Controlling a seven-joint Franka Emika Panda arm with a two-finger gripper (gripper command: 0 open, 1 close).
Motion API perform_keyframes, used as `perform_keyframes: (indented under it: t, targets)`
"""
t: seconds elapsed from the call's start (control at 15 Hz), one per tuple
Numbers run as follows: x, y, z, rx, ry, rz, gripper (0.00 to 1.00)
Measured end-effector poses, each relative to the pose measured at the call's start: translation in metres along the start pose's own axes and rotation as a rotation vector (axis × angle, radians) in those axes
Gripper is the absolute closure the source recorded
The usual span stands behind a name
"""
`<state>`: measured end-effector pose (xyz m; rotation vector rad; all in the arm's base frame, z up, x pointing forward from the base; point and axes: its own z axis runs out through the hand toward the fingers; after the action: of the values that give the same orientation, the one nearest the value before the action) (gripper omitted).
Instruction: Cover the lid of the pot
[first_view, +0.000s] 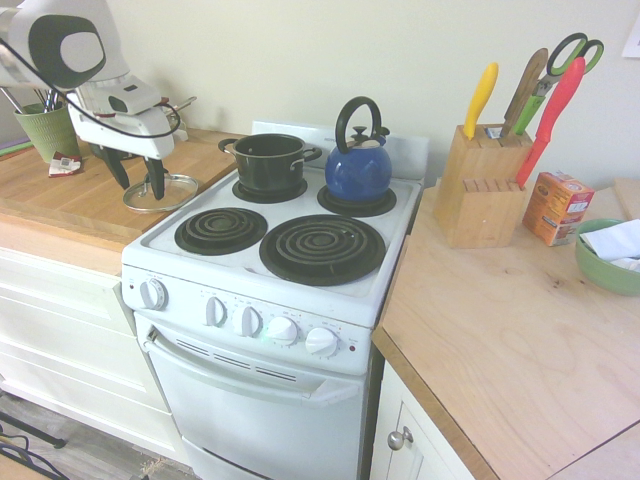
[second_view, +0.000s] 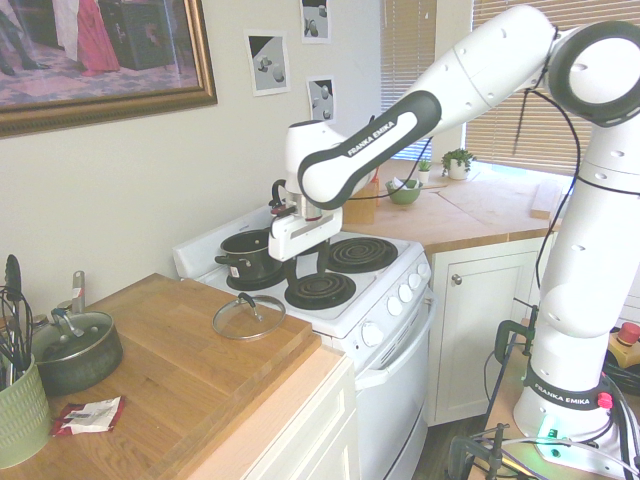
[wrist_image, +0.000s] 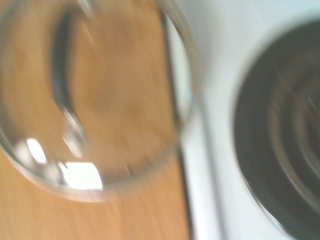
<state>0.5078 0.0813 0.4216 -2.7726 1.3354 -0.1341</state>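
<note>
The glass lid (first_view: 174, 196) is laid on the wooden countertop (second_view: 165, 345), close to the edge beside the stove (first_view: 250, 262). Its dark arched handle (wrist_image: 61, 60) is turned upward, and in the wrist view its rim is seen reaching across the countertop's edge. The dark pot (first_view: 270, 168) is set apart from the lid, on 1 of the 2 rear burners, and is left uncovered. The gripper (first_view: 142, 192) is held wide open above the level of the lid and near it, with its 2 fingers pointed downward; nothing is grasped.

Beside the pot, the blue kettle (first_view: 358, 172) is stood on the other rear burner. The 2 front burners are seen as dark coils. On the countertop, farther from the stove than the lid, a smaller lidded pot (second_view: 78, 362), a red-and-white packet (second_view: 90, 416) and a green utensil crock (second_view: 22, 425) are placed. Across the stove, a wooden knife block (first_view: 482, 190), an orange box (first_view: 556, 208) and a green bowl (first_view: 606, 268) holding a white cloth (first_view: 618, 242) are set out.
</note>
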Motion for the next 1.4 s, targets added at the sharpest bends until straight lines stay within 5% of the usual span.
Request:
perform_keyframes:
  t: [0.4, 0.73, 0.8, 1.4]
  targets:
    - [0.013, -0.098, 0.025, -0.022, -0.020, -0.008, 0.00]
    - [0.017, -0.136, 0.037, -0.022, -0.008, 0.020, 0.00]
    - [0.021, -0.137, 0.043, -0.031, -0.007, 0.033, 1.00]
    - [0.024, -0.140, 0.062, -0.066, -0.016, 0.054, 1.00]
